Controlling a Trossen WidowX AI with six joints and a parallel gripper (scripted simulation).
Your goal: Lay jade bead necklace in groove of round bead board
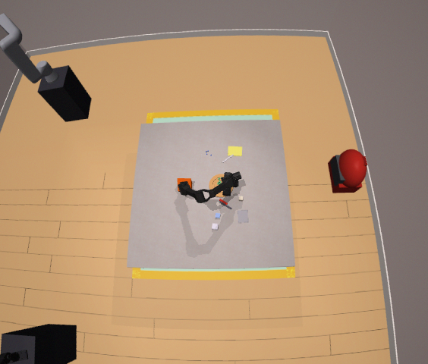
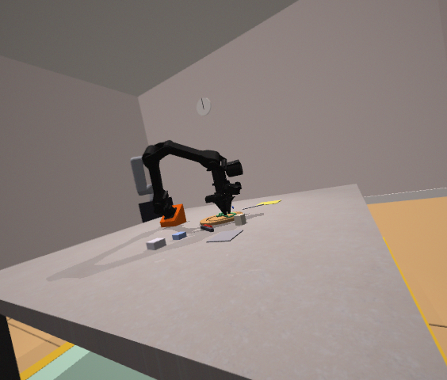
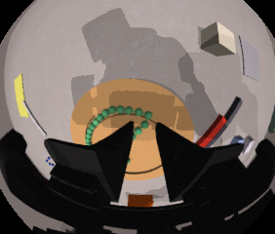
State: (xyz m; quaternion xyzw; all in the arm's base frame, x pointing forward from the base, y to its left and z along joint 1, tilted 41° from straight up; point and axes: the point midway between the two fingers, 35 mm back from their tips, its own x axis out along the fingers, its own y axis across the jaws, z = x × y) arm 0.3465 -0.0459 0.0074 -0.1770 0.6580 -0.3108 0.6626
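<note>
The round wooden bead board (image 1: 211, 186) (image 2: 204, 222) (image 3: 185, 128) lies flat on the table, with a dark circular groove. The jade bead necklace (image 1: 219, 180) (image 2: 219, 214) (image 3: 120, 110) lies on it: in the wrist view one run of green beads curves along the groove's upper left, then bends back inward at the fingertips. My gripper (image 2: 227, 214) (image 3: 144, 125) points down low over the board, its fingers partly open with a narrow gap. Beads show in that gap, not visibly pinched. The fingers hide part of the necklace and groove. In the top view the arm covers the fingertips.
A red-and-black tool (image 1: 222, 202) (image 3: 213, 132) and a beige block (image 1: 240, 198) (image 2: 240, 219) (image 3: 217, 40) stand close to the board. A grey square (image 1: 243, 216), a blue block (image 1: 217, 215), a white block (image 1: 215, 226) and a yellow sheet (image 1: 234, 151) lie farther off.
</note>
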